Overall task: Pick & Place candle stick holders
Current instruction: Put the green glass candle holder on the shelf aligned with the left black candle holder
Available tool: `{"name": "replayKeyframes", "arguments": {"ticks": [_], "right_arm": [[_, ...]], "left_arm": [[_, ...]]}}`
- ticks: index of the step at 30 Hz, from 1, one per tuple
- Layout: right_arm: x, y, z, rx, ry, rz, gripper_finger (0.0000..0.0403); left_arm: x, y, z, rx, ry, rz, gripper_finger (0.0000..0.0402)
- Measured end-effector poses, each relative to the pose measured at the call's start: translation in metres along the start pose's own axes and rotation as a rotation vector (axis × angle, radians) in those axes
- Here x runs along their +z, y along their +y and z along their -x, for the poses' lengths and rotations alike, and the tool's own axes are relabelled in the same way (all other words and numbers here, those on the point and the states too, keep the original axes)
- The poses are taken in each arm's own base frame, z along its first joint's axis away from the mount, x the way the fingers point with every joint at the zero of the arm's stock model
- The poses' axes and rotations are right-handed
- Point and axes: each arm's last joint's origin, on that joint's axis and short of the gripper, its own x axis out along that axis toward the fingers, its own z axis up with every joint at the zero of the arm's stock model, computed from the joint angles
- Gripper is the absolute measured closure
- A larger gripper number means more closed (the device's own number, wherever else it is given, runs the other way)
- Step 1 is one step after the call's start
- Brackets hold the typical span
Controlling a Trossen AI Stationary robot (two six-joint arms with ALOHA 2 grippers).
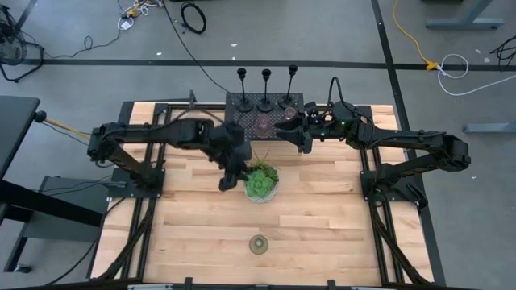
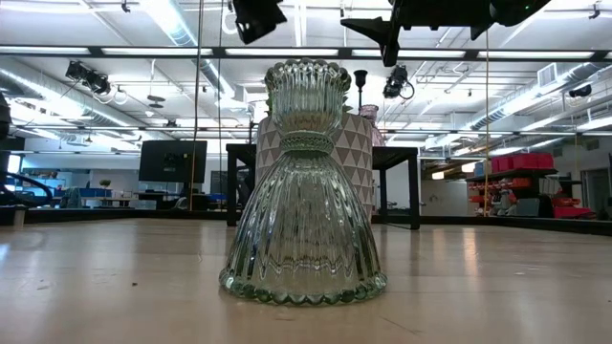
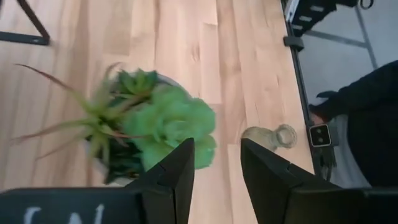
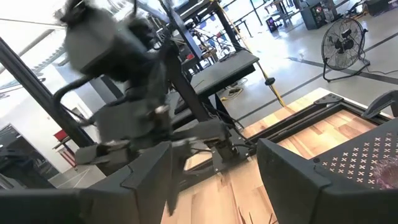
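Candle stick holders, count: three slim black holders (image 1: 265, 89) stand in a row at the far edge of the black mesh rack (image 1: 242, 109), at the far side of the table (image 1: 322, 217). Small pink glass cups (image 1: 263, 122) lie on the rack; I count two clearly from above and cannot confirm more. One ribbed clear-green glass holder (image 1: 258, 244) stands alone near the front edge, well apart from the rack.

Other items: one green plant in a bowl (image 1: 261, 182) at table centre.

My left gripper (image 1: 228, 179) hangs just beside the plant on its left. Its wrist view shows my fingers (image 3: 174, 177) parted with a moderate gap and nothing between them. My right gripper (image 1: 284, 127) hovers over the rack near the pink cups. Its wrist view shows fingers (image 4: 292, 171) spread wide, holding nothing.

View differences: the low view shows the ribbed glass holder (image 2: 304, 186) upright, waisted, with a fluted skirt. From above it reads only as a small round disc. My left wrist view shows that same glass holder (image 3: 270, 137) beyond the plant (image 3: 155, 124), and a dark sleeve (image 3: 367, 118) past the table edge, seen in no other view.
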Motion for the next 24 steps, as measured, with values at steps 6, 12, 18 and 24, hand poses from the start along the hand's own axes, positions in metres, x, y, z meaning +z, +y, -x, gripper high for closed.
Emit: {"name": "replayKeyframes", "arguments": {"ticks": [6, 12, 18, 24], "right_arm": [[0.000, 0.000, 0.000, 0.000, 0.000, 0.000, 0.0167], [0.000, 0.000, 0.000, 0.000, 0.000, 0.000, 0.0167], [0.000, 0.000, 0.000, 0.001, 0.000, 0.000, 0.0167], [0.000, 0.000, 0.000, 0.000, 0.000, 0.000, 0.0167]], "left_arm": [[-0.006, -0.034, -0.009, 0.011, 0.021, -0.046, 0.0269], [-0.015, -0.067, -0.018, 0.013, 0.042, -0.078, 0.0269], [-0.025, -0.100, -0.022, 0.024, 0.029, -0.109, 0.0269], [-0.031, -0.134, -0.027, 0.014, -0.048, -0.172, 0.0269]]}}
